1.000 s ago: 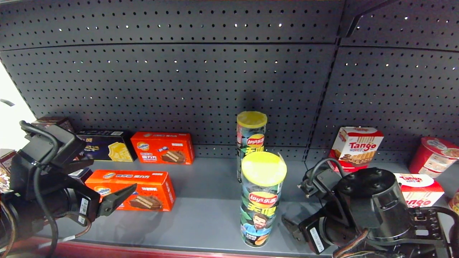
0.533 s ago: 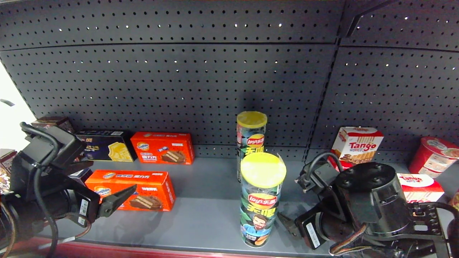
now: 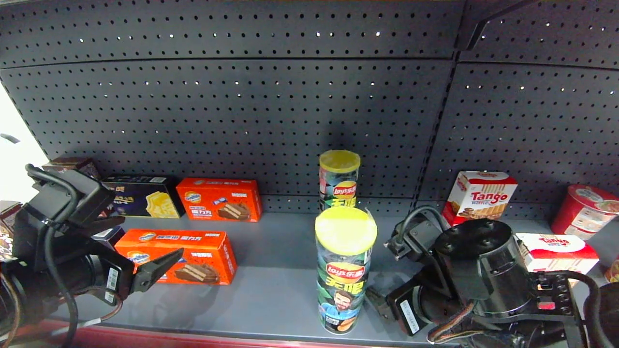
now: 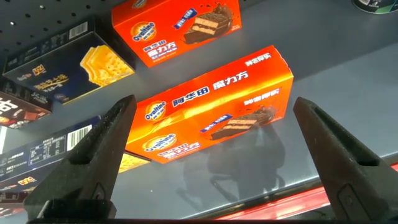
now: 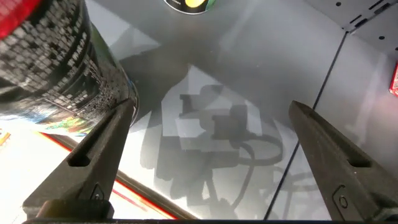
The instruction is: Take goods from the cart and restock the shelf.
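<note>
Restocking under way: at the lower left of the head view the left claw (image 4: 214, 109) hangs with its jaws spread wide and nothing between them, just above the front lip of the shelf (image 3: 280, 290) — parked, by the look of it, clear of the working arm. Beneath it an orange box (image 3: 181, 256) lies flat near the shelf's front edge. A second orange box (image 3: 220, 198) and a dark cracker box (image 3: 142, 195) sit behind it, close to the pegboard (image 3: 242, 121), with their printed faces turned out so a shopper could read them.

At centre frame a rear can (image 3: 338, 181) of crisps stands upright near the back panel. The front can (image 3: 344, 270) — the item being stocked — stands directly ahead of it near the shelf's front edge, making a front-to-back row.

At the lower right the right claw (image 5: 211, 109) sits just beside that front can, jaws wide and gripping nothing. One finger lies close along the can's wall, though contact cannot be confirmed. The pose suggests the can is placed and the claw is ready to draw away.

Farther right a wafer box (image 3: 478, 195) stands upright, and a red tub (image 3: 582, 208) sits at the frame's right edge.
</note>
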Controlling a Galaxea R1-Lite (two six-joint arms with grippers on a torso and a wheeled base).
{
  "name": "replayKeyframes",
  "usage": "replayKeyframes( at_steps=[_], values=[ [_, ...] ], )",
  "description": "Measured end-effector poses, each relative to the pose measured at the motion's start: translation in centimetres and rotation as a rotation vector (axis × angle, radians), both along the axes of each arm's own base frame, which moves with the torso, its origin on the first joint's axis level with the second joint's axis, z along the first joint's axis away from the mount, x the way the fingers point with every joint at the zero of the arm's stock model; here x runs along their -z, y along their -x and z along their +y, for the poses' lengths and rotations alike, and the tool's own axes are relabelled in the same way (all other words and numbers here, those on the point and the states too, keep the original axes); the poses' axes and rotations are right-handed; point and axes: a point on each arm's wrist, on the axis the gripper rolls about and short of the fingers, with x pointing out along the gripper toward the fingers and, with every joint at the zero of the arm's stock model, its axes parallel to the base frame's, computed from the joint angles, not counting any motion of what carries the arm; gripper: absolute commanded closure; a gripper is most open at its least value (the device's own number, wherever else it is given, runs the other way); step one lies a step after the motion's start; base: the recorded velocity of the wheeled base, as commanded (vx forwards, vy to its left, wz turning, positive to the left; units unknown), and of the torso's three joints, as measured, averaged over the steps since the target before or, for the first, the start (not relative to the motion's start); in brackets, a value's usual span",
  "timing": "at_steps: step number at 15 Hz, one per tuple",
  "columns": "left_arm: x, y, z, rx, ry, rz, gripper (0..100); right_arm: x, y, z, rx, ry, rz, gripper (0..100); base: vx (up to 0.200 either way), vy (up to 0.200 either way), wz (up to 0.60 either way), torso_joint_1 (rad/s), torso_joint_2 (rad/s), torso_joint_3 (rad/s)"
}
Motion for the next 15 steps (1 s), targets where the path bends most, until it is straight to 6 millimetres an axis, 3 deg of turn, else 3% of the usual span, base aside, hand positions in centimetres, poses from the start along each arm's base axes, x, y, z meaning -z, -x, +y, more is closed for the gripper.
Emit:
replayKeyframes(
  at_steps=[8, 11, 15],
  values=[
    [0.0, 0.5, 0.1, -0.002, 0.002, -0.007, 0, -0.8, 0.0, -1.2, 0.035, -0.034, -0.015, 0, 0.0, 0.0, 0.0, 0.0, 0.0, 0.0],
    [-0.9, 1.3, 0.3, -0.004, 0.013, -0.056, 0, -3.0, -0.2, -3.1, 0.092, -0.107, -0.066, 0, 0.0, 0.0, 0.0, 0.0, 0.0, 0.0],
    [-1.5, 3.8, 1.0, -0.024, 0.057, -0.13, 0, -6.5, 0.9, -6.3, 0.127, -0.249, -0.182, 0, 0.0, 0.0, 0.0, 0.0, 0.0, 0.0]
  ],
)
